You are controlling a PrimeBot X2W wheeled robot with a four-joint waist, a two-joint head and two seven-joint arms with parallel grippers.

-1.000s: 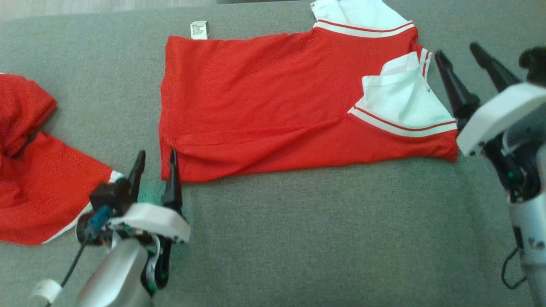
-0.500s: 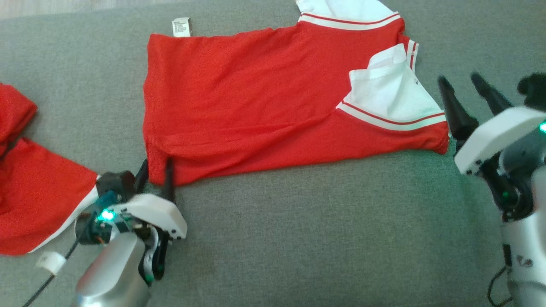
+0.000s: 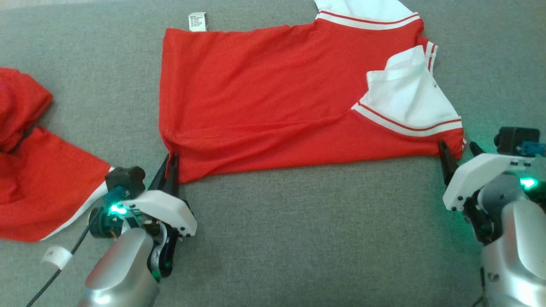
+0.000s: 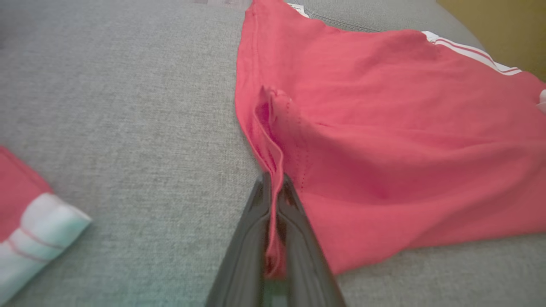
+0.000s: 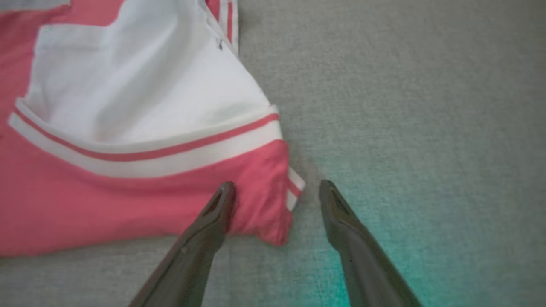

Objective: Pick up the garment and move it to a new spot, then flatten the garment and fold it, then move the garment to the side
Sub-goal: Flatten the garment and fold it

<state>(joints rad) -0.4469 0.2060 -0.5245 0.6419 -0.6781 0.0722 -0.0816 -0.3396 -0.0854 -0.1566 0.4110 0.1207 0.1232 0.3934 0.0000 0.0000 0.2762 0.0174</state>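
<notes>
We saw the garment (image 3: 273, 98) lying flat on the grey cushion (image 3: 298, 238), its long axis running across us. The hem pointed to our left and the white sleeves to our right. Its near edge ran between our two grippers, and at the far left corner a small white label (image 3: 197, 21) stuck out.

Our left gripper (image 3: 169, 168) was clamped on the near left corner of the hem. In the left wrist view the fingers (image 4: 298, 221) met with a raised fold of red cloth pinched between them.

Our right gripper (image 3: 458, 155) stood spread wide at the near right corner, holding nothing. In the right wrist view one finger (image 5: 213, 217) lay over the red cloth below the striped white band, and the other was out over bare cushion.

Off to our left, apart from all this, a second red cloth (image 3: 38, 187) lay bunched.

A second before, the left fingers had stood apart around that hem corner. The right gripper had been farther out, beside the white sleeve rather than at the near corner.
</notes>
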